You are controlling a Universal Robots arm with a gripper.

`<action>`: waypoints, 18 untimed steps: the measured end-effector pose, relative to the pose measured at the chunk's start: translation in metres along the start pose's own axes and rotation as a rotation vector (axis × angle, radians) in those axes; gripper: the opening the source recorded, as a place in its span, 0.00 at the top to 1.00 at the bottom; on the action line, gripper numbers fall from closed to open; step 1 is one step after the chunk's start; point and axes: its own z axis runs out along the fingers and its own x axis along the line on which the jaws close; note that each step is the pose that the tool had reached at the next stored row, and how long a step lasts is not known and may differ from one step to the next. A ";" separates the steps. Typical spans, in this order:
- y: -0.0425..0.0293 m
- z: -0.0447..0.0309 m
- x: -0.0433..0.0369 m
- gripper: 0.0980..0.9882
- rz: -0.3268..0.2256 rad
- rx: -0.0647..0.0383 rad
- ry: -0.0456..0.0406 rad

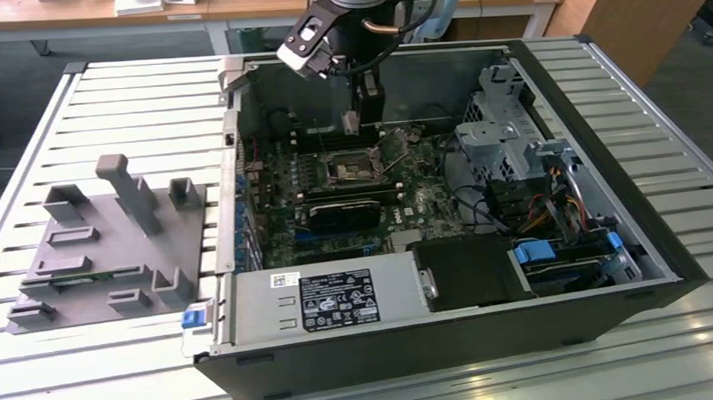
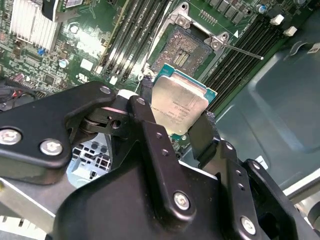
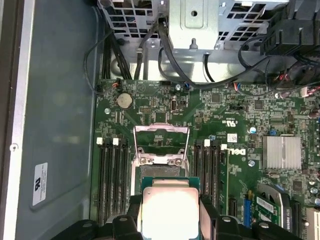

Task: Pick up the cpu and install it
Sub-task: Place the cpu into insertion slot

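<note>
A slatted metal surface carries an open computer case lying on its side. A grey plastic tray with upright posts sits just beside the case on the exterior view's left. Inside the case a green motherboard lies flat, with a grey power supply at its near edge. The arm reaches down into the case from the far side. Its black hand is closed on the cpu, with a finger against each of two opposite edges and the silver top plate facing the wrist cameras. The cpu hangs above the board, not touching it, near the open socket, whose metal frame stands open
</note>
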 end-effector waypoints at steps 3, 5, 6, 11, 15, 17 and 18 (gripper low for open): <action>-0.0003 0.0049 -0.0001 0.50 0.000 0.000 0.0014; -0.0005 0.0085 -0.0001 0.50 0.000 -0.001 0.0014; -0.0007 0.0103 0.0001 0.50 0.000 -0.001 0.0015; -0.0010 0.0146 0.0019 0.50 0.000 -0.001 0.0015; -0.0022 0.0214 0.0022 0.50 -0.003 -0.003 0.0016; -0.0030 0.0250 0.0027 0.50 -0.007 -0.005 0.0019; -0.0034 0.0268 0.0032 0.50 -0.007 -0.006 0.0019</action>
